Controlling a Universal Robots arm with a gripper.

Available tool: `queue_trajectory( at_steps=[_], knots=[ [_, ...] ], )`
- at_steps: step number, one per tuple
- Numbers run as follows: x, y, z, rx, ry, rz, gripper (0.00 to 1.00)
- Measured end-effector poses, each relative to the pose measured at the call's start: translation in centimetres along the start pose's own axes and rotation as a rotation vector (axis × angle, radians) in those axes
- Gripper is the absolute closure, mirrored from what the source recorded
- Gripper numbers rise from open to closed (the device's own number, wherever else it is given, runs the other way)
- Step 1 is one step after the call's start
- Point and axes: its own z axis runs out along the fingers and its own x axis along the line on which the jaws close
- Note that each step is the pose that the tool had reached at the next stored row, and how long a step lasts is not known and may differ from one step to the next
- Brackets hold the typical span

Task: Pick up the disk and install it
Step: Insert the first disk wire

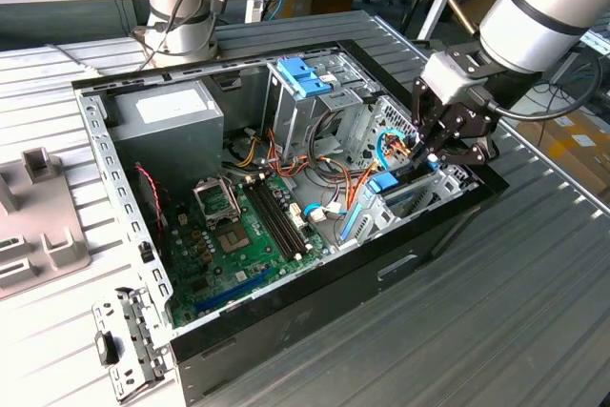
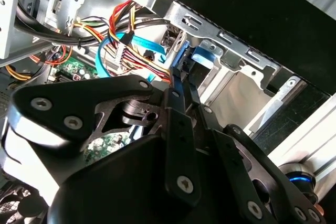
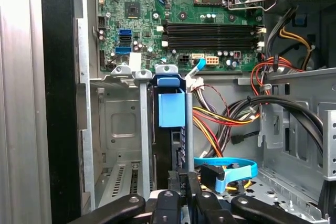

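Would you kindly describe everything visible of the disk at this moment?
The disk stands on edge in a narrow slot of the metal drive cage near the case's front corner. Its light-blue plastic end tab faces the first wrist view, with a dark body edge below. The gripper is closed around its near end, fingers meeting on the dark edge.

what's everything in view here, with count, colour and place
computer case: one, black with grey metal inside, lying open on the ribbed table
motherboard: one, green, on the case floor
power supply: one, grey, in the case corner by the arm's base
drive cage: one, grey metal with a blue latch on top, mid case
disk: one, dark with light-blue rails and tab, standing in the narrow bay at the case's front edge
cables: a bundle, red, yellow, orange, black, plus a flat blue one, beside the bay
table: one, grey, under the case
gripper: one, black, over the disk's bay, fingers close together at the disk's end
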Motion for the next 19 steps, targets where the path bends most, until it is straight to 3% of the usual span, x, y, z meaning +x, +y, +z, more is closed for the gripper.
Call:
queue_trajectory(
  at_steps=[19],
  knots=[
    [-0.11, -0.09, -0.34, 0.0001, 0.0001, 0.0, 0.82]
  ],
)
